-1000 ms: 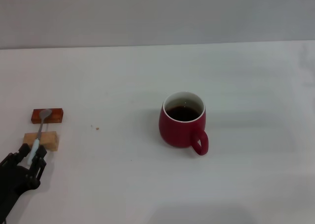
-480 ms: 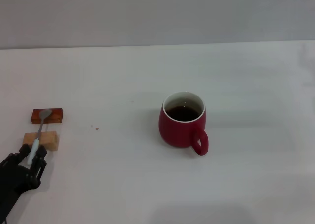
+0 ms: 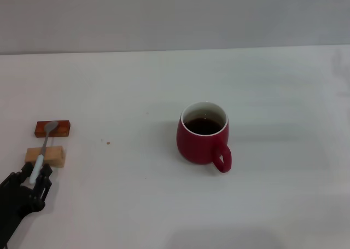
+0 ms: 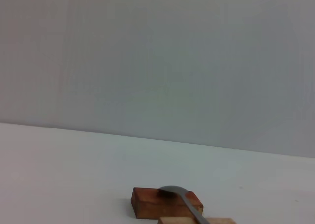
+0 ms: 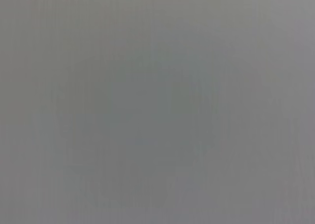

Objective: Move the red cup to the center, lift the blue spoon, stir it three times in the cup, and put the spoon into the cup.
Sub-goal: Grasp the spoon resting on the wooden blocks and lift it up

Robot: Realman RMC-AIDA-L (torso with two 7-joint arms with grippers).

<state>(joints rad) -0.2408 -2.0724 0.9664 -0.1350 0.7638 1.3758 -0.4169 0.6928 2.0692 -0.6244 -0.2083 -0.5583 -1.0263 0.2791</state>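
The red cup [image 3: 203, 139] stands upright near the middle of the white table, with dark liquid inside and its handle toward the front right. The blue spoon [image 3: 42, 152] lies at the far left. Its grey bowl rests on a reddish-brown block [image 3: 53, 129] and its neck rests on a pale wooden block [image 3: 47, 156]. My left gripper [image 3: 36, 173] is at the front left corner, with its fingers open on either side of the end of the spoon's pale handle. The left wrist view shows the spoon's bowl [image 4: 176, 190] on the reddish block [image 4: 147, 203]. The right gripper is out of view.
A tiny speck [image 3: 108, 143] lies on the table between the blocks and the cup. A grey wall runs behind the table's far edge. The right wrist view shows only plain grey.
My left gripper has moved down very slightly. The spoon, blocks and cup have not moved.
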